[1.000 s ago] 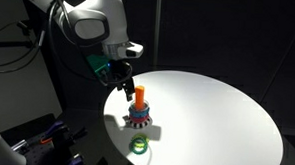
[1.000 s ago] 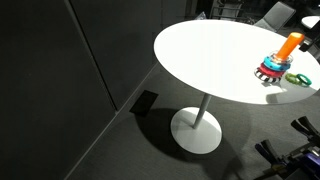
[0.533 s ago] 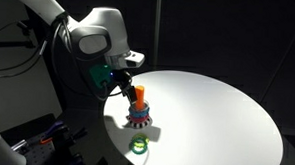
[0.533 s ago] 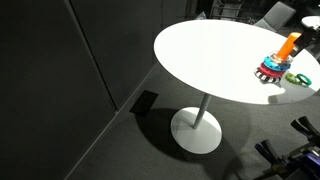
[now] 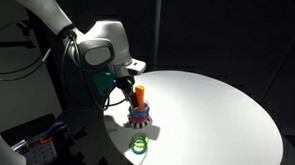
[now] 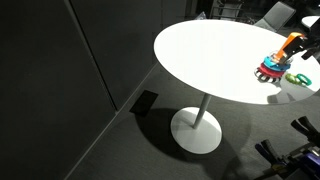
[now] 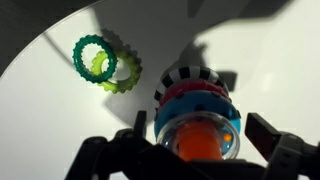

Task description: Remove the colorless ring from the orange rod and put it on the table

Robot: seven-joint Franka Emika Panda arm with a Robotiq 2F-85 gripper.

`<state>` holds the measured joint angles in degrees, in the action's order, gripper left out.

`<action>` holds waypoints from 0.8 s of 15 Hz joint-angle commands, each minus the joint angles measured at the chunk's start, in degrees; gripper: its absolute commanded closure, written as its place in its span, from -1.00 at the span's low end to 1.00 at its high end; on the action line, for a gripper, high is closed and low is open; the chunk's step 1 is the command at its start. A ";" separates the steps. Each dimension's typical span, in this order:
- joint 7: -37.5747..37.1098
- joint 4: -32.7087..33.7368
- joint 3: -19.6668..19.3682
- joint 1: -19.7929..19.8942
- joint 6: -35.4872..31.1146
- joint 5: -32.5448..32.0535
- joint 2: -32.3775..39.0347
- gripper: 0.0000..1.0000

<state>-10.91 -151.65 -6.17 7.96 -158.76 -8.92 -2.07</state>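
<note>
The orange rod (image 7: 198, 148) stands on its toothed base on the white table (image 5: 221, 121). It also shows in both exterior views (image 5: 140, 93) (image 6: 290, 44). In the wrist view the colorless ring (image 7: 170, 125) sits around the rod well below its top, above a blue ring (image 7: 200, 102) and a red ring (image 7: 185, 88). My gripper (image 7: 200, 140) is open, with one finger on each side of the rod and ring, touching neither that I can see. In an exterior view the gripper (image 5: 127, 89) is right at the rod. The clear ring is faint but can be made out in the exterior views.
A green ring (image 7: 105, 65) lies flat on the table beside the base, near the table's edge (image 5: 139, 144). The table edge is close to the stack on that side. Dark floor and the table's pedestal foot (image 6: 196, 130) lie beyond.
My gripper has come down and in toward the rod, from above and beside it to below its top. The rings and rod have not moved.
</note>
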 commanded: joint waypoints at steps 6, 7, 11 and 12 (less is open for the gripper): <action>-1.85 2.71 -0.01 -1.15 -4.44 -0.01 3.99 -1.00; -1.78 3.02 -0.05 -1.31 -4.73 0.10 4.34 -1.00; -2.32 3.88 -0.43 -1.74 -5.21 -0.37 5.49 -1.00; -2.50 3.94 -0.55 -1.79 -5.30 -0.50 5.66 -1.00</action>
<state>-11.76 -148.90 -6.16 6.73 -163.22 -8.90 2.35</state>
